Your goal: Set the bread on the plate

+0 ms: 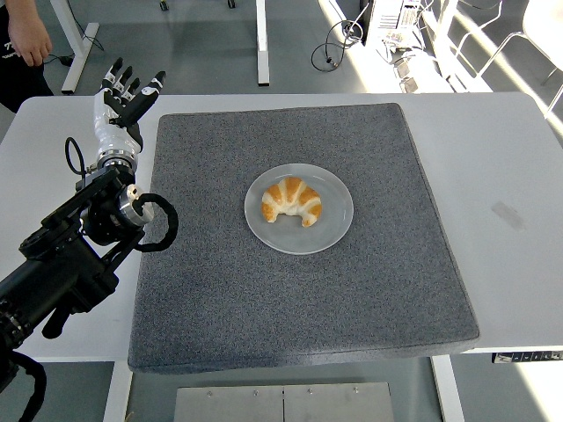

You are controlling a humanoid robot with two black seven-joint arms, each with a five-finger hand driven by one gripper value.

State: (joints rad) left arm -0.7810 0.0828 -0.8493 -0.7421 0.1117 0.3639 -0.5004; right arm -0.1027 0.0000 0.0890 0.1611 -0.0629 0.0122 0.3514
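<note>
Bread [291, 201] resting on the plate [331, 230] mid-mat [264, 316] on the worktop [510, 167] — left robot hand [119, 101] raised near the far left corner, fingers [149, 88] spread and holding nothing (a person's hand [26, 40] beyond the far edge).

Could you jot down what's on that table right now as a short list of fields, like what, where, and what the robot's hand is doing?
bread: croissant, lying on the plate
plate: white, round, middle of the mat
mat: grey, covering most of the table
left hand: fingers spread, holding nothing, at the table's far left, off the mat
right hand: not in view
person: hand at the top left corner
task state: bread is on the plate
</note>
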